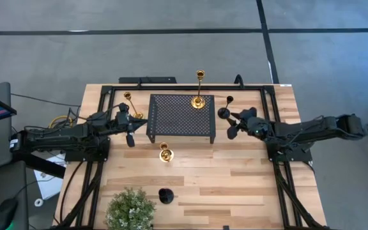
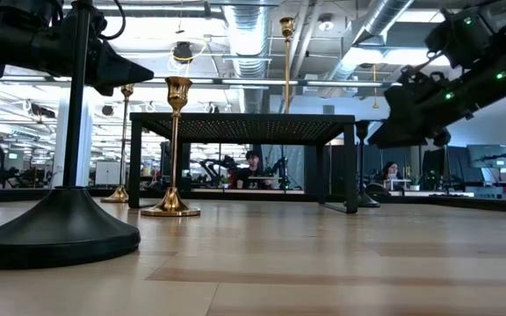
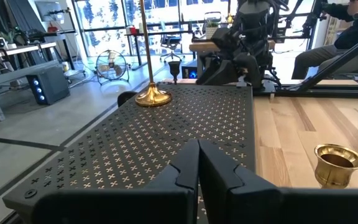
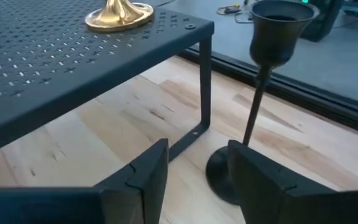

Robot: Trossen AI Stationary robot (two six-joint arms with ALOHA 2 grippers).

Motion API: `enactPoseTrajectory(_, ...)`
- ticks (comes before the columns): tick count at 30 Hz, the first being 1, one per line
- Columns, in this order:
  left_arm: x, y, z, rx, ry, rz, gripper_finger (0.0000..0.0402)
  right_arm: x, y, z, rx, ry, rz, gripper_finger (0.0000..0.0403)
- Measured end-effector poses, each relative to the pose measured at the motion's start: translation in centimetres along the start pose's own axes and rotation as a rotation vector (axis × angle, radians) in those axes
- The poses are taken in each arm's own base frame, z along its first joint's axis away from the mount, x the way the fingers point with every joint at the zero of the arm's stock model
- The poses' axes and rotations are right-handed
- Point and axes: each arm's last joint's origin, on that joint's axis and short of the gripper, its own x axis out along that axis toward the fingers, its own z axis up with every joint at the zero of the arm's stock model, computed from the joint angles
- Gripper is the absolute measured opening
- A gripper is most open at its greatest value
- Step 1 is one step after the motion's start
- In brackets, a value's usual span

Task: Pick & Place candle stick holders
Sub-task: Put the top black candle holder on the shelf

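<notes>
Grey floor surrounds the wooden bench, on which a black perforated stand is set between the two arms. On the left, the left gripper is held just off the stand's left edge, its jaws clenched on nothing. A tall gold candle holder is seen just behind those jaws, a short gold candle holder beside them near the stand's front edge, and a short black candle holder well in front, next to a potted plant. A second tall gold candle holder stands on the stand. On the right, the right gripper is seen with jaws released, a black candle holder standing just ahead of them, untouched.
</notes>
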Motion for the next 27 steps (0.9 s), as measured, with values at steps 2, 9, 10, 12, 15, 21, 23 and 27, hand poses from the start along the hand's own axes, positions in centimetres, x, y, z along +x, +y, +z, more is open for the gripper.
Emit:
enactPoseTrajectory(2,0.0,0.0,0.0,0.000,0.000,-0.001,0.0008,0.4,0.2,-0.1,0.004,-0.007,-0.010,0.0154)
enactPoseTrajectory(9,0.0,0.0,0.0,0.000,-0.001,0.000,0.0008,1.8,-0.3,-0.1,0.035,-0.056,-0.137,0.0144)
enactPoseTrajectory(10,0.0,0.0,0.0,0.000,-0.001,0.000,0.0008,2.0,-0.4,-0.1,0.045,-0.062,-0.146,0.0144)
enactPoseTrajectory(12,0.0,0.0,0.0,0.000,-0.001,0.000,0.0008,2.4,-0.5,0.0,0.080,-0.082,-0.158,0.0146)
enactPoseTrajectory(15,0.0,0.0,0.0,0.000,-0.001,0.000,0.0008,2.9,-0.8,0.1,0.149,-0.089,-0.149,0.0154)
enactPoseTrajectory(21,0.0,0.0,0.0,0.000,-0.001,0.000,0.0008,3.6,-1.2,-0.3,0.167,-0.050,-0.132,0.0191)
enactPoseTrajectory(23,0.0,0.0,0.0,0.000,-0.001,-0.001,0.0008,3.8,-1.3,-0.4,0.169,-0.050,-0.141,0.0206)
enactPoseTrajectory(27,0.0,0.0,0.0,0.000,-0.001,0.000,0.0008,4.3,-1.5,-0.2,0.180,-0.075,-0.153,0.0228)
